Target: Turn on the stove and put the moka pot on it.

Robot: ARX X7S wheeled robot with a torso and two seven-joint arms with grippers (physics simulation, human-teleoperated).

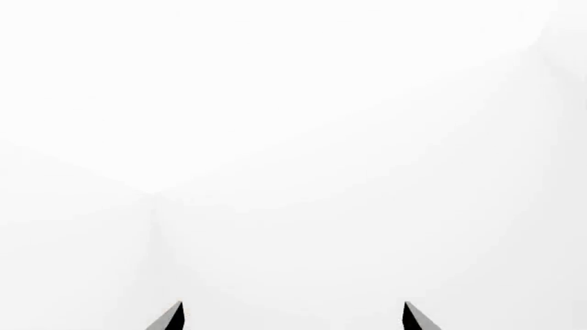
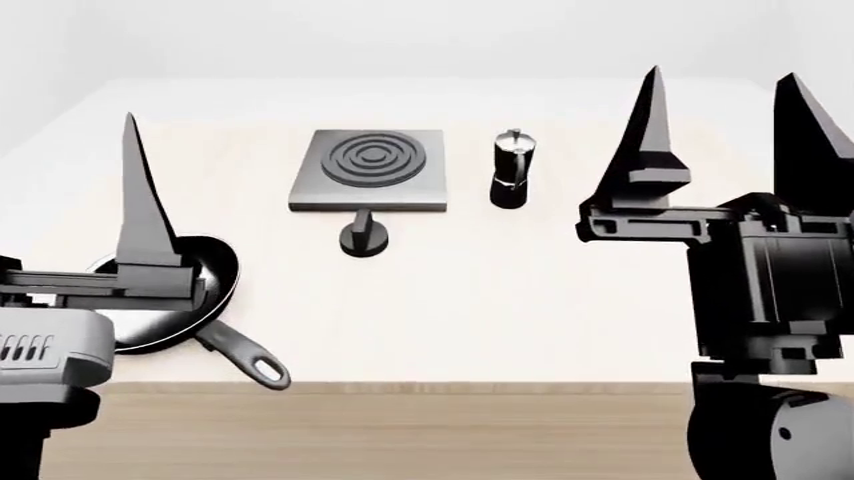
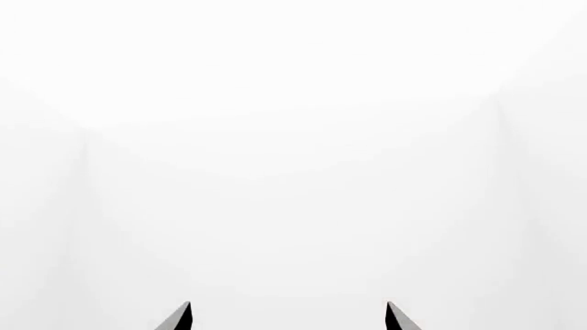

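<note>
Both grippers' jaws apart, nothing held; frying pan (image 2: 167, 295) w/ nothing inside, moka pot (image 2: 511, 168) beside stove (image 2: 371, 168).

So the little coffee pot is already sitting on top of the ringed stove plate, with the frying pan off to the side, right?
Not quite. In the head view the moka pot stands on the table beside the stove, apart from it, not on its rings. The frying pan does lie off to the side, nearer the robot's left gripper.

You have bare tabletop right of the small black silver-lidded moka pot (image 2: 511, 168) — the flat dark-grey ringed stove plate (image 2: 370, 170) crowds its left.
</note>
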